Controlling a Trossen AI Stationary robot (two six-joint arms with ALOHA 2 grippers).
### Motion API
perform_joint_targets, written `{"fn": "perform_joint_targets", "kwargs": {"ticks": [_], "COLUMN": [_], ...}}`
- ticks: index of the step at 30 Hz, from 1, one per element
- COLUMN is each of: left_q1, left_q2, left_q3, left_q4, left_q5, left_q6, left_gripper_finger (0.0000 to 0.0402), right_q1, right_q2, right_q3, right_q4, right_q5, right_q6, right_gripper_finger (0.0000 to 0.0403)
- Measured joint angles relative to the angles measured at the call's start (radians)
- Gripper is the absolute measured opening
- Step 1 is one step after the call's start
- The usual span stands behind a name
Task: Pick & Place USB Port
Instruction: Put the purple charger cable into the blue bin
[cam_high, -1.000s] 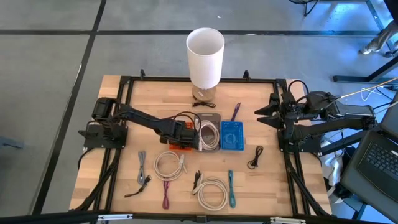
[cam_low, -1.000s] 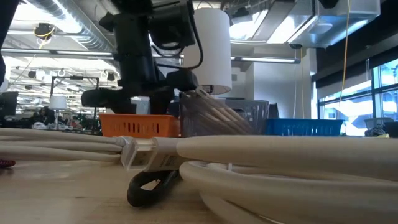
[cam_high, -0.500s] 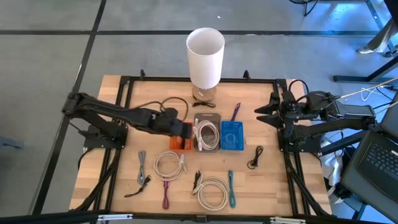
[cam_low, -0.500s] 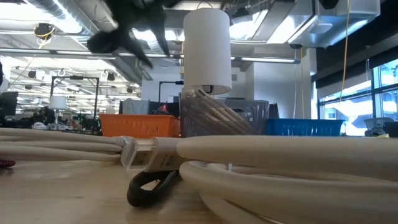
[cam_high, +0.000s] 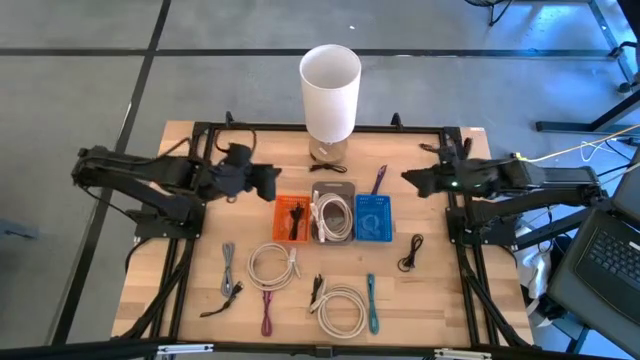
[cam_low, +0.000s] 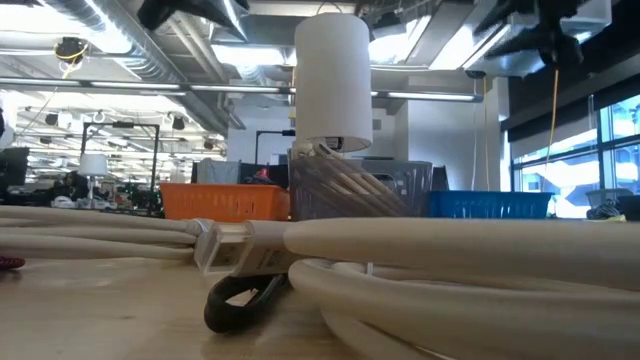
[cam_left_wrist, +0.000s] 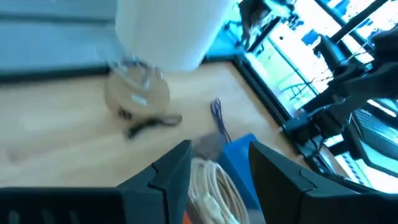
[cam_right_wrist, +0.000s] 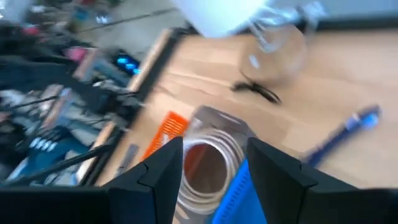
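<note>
High view: left gripper (cam_high: 272, 183) just left of orange bin (cam_high: 291, 218), a black cable inside. Left wrist view: its fingers (cam_left_wrist: 168, 173) parted, empty. Right wrist view: right gripper (cam_right_wrist: 210, 163) parted, empty, facing grey bin (cam_right_wrist: 219, 119). Risk: arms crossing over the bins could collide.

Looking like an open-plan robotics lab or industrial workshop; exposed ducts and strip lights (cam_low: 90, 85) running across the upper left of the low view; grey concrete floor (cam_high: 80, 90) showing around the wooden table (cam_high: 190, 300) in the high view; a laptop (cam_high: 605, 265) sitting at the right edge.
</note>
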Motion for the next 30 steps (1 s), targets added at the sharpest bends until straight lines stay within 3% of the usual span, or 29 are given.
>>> {"fn": "perform_joint_targets", "kwargs": {"ticks": [6,16,30], "left_q1": [0.027,0.042,0.042], "left_q2": [-0.066,-0.1,-0.146], "left_q3": [0.0,0.0,0.0], "left_q4": [0.0,-0.001,0.001], "left_q5": [-0.001,0.011,0.119], "left_q6": [0.147,0.326,0.47], "left_gripper_finger": [0.0155,0.0157,0.0157], "right_q1": [-0.086,-0.29,-0.417], "right_q2": [0.155,0.417,0.693], "right_q3": [0.0,0.0,0.0], "right_q4": [-0.035,-0.036,0.051], "right_q5": [-0.03,-0.322,-0.333], "right_q6": [0.189,0.221,0.18], "right_gripper_finger": [0.018,0.0181,0.0181]}}
